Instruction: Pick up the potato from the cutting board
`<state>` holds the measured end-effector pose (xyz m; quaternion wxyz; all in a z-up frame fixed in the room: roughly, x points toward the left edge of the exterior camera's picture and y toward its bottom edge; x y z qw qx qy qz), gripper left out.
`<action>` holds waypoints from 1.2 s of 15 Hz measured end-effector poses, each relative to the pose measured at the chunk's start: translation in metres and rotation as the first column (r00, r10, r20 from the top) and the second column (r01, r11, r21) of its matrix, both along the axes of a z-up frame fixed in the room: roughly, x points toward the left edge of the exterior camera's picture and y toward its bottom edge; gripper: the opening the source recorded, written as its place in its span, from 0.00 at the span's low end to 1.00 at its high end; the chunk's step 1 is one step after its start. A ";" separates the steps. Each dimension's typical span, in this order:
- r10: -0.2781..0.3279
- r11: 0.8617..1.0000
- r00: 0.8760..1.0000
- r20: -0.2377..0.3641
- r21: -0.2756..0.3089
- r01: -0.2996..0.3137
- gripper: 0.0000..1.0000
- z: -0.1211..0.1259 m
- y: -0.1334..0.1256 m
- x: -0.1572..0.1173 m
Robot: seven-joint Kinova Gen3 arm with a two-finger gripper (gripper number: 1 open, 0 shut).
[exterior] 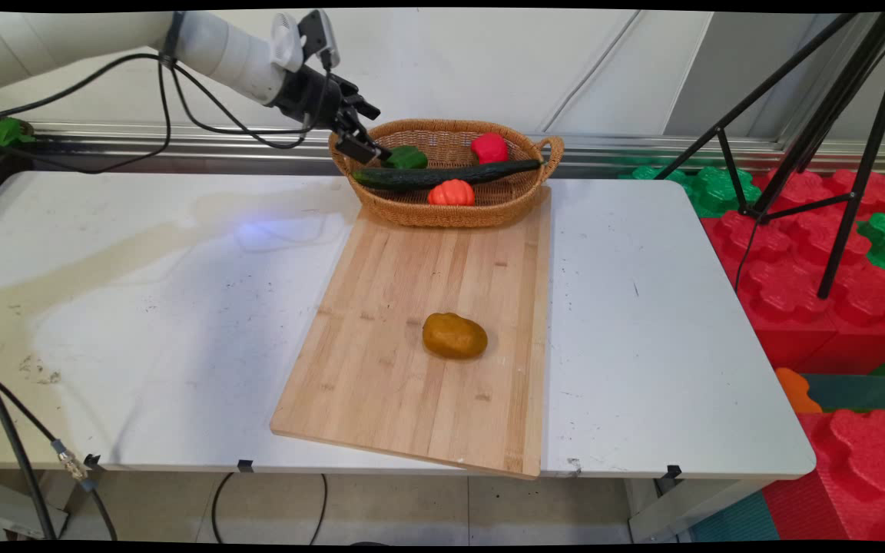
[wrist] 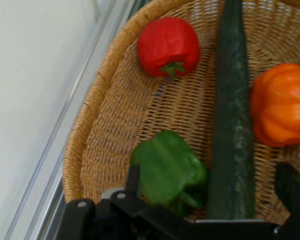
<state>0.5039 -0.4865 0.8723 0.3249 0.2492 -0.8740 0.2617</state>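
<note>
Four veg in basket (exterior: pixel 519 211); my claw (wrist: pixel 210 192) spread wide over green pepper (wrist: pixel 170 172), cucumber (wrist: pixel 233 125) at 3 o'clock.

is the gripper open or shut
Open: the gripper has its fingers spread wide, straddling the green pepper and cucumber in the basket.
</note>
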 end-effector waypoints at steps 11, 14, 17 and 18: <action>-0.110 0.990 0.994 -0.024 0.084 0.111 1.00 0.045 0.076 0.006; -0.153 0.982 0.987 -0.041 0.110 0.156 1.00 0.054 0.097 -0.001; -0.190 0.972 0.980 -0.057 0.130 0.196 1.00 0.059 0.113 -0.008; -0.199 0.969 0.978 -0.061 0.134 0.206 1.00 0.060 0.117 -0.010</action>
